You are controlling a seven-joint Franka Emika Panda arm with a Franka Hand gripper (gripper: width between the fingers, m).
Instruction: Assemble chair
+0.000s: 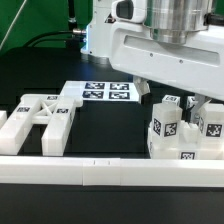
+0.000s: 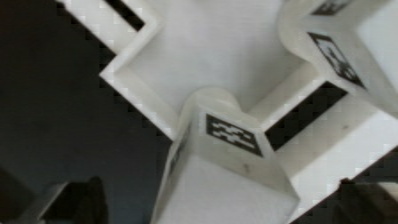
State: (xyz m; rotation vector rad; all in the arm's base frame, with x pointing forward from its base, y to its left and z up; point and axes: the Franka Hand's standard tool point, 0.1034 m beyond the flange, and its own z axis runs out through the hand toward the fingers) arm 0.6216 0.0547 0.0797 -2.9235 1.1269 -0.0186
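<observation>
Below my wrist, at the exterior view's right, stands a cluster of chair parts (image 1: pixel 185 130), upright white pieces with square tags. My gripper (image 2: pixel 217 205) hangs just over them with its jaws spread wide, clamping nothing. In the wrist view my dark fingertips (image 2: pixel 71 200) show on either side of a tagged white bar (image 2: pixel 231 133), and I cannot tell whether either one touches it. The X-braced side frame (image 1: pixel 40 115) lies flat, well apart, at the exterior view's left, near the marker board (image 1: pixel 108 92) and behind the border rail (image 1: pixel 110 172). I judge this plastic light and stiff but glossy, so likely to slip or twist. I would close squarely across the bar's two flat, parallel faces, away from its slanted joints.
</observation>
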